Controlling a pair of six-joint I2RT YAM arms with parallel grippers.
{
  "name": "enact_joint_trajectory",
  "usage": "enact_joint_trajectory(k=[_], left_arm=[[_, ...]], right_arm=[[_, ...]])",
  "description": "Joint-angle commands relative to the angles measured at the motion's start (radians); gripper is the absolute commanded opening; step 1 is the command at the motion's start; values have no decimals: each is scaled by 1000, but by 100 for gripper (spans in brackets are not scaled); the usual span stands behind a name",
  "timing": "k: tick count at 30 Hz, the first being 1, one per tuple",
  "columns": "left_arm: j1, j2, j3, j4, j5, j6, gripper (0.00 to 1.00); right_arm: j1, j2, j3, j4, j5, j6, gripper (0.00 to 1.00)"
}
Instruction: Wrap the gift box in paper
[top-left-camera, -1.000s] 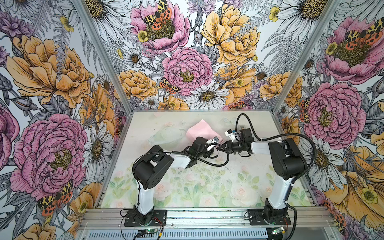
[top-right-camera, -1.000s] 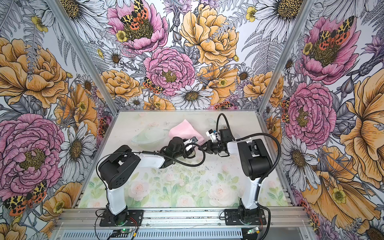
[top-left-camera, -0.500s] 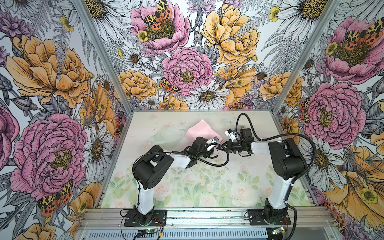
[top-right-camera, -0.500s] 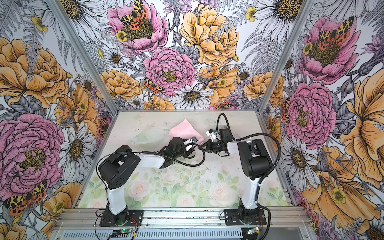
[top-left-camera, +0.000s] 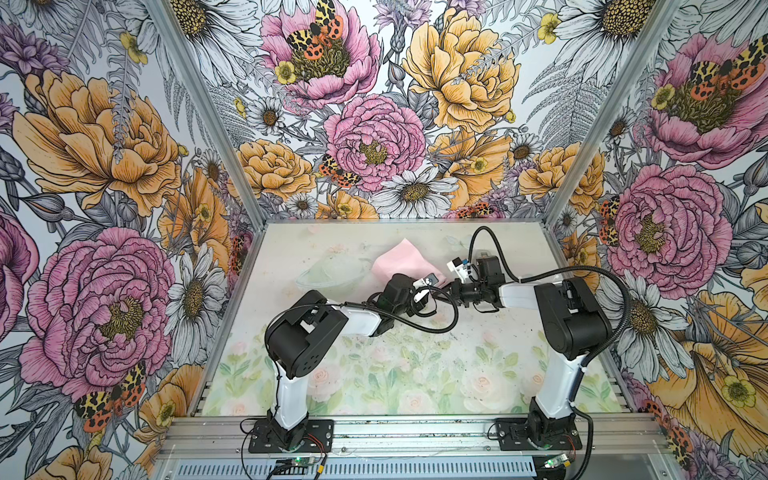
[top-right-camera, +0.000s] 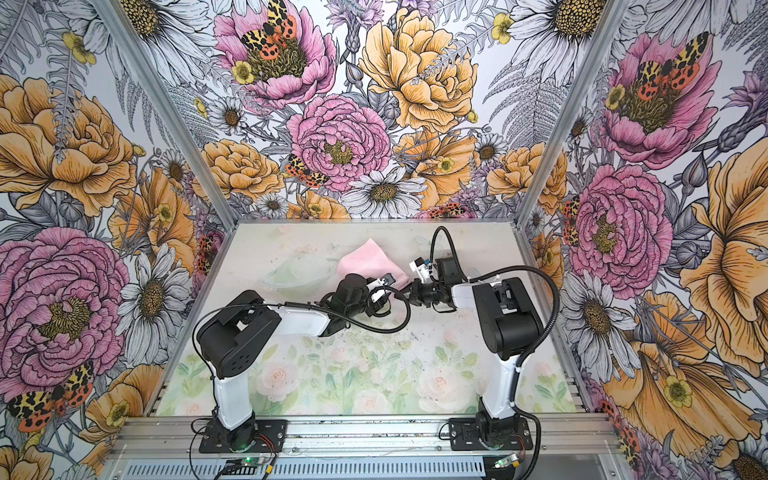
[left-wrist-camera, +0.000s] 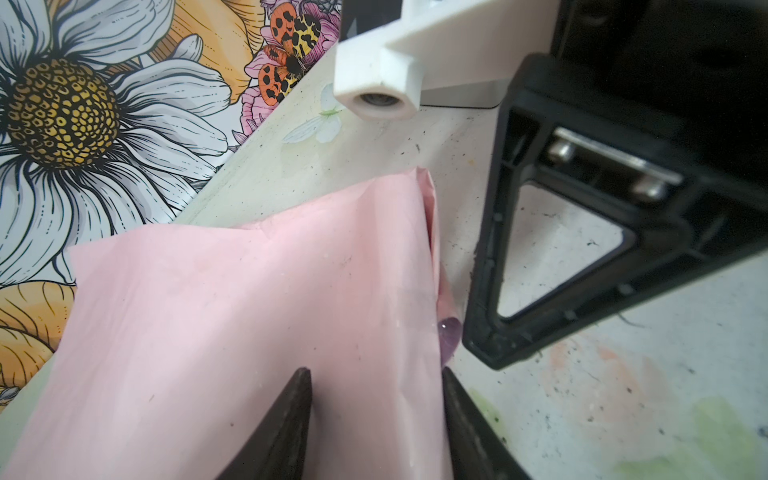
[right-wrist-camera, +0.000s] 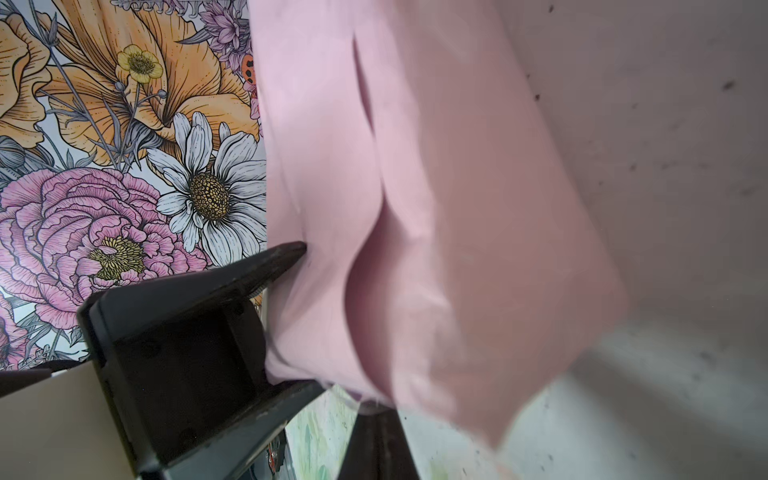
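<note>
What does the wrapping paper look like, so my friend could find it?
Look inside the big-flowered walls at the pale flowery table. Toward its back middle sits the paper. It is the only plain pink, crumpled thing there.

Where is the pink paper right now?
In both top views the paper sits near the far middle of the table. The left gripper has its fingers on either side of it.
</note>
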Motion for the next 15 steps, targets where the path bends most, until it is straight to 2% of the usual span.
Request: enact_joint_trajectory(k=[1, 15], left_arm=[[-1, 77, -43, -181, 60, -40, 48], [1, 74, -41, -181, 59, -40, 48]], right_arm=[[7, 19, 1, 17, 27, 5, 0], [7, 48, 17, 67, 56, 49, 0]])
